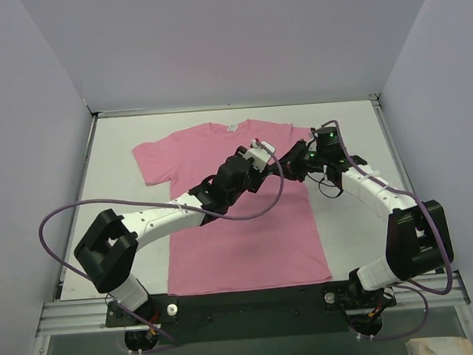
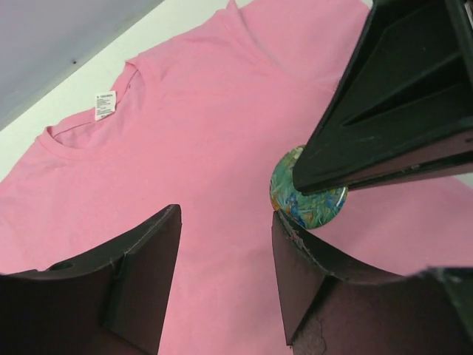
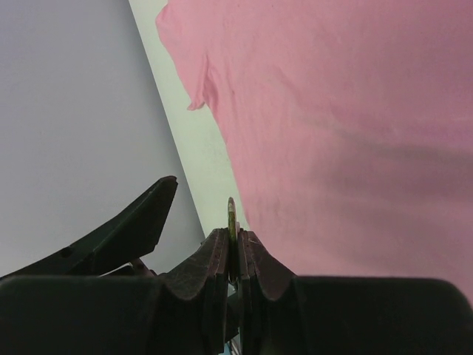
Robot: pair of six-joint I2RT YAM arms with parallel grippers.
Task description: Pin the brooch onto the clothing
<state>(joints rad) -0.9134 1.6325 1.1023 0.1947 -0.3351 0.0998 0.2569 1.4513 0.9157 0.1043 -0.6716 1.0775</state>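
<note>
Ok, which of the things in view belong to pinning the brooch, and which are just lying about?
Job:
brooch, clamped in the right tool
pink T-shirt
left tool, open above the shirt

Just there:
purple cable
beige thing at bottom right of the top view

Cloth: pink T-shirt [image 2: 222, 133], matt, soft, faintly creased. Glossy, smooth: brooch [image 2: 312, 212] face, multicoloured print. Matt black plastic, scuffed edges: left gripper fingers [image 2: 140, 285]. White printed neck label [image 2: 105, 104]. Smooth matt white table [image 1: 351, 243].
</note>
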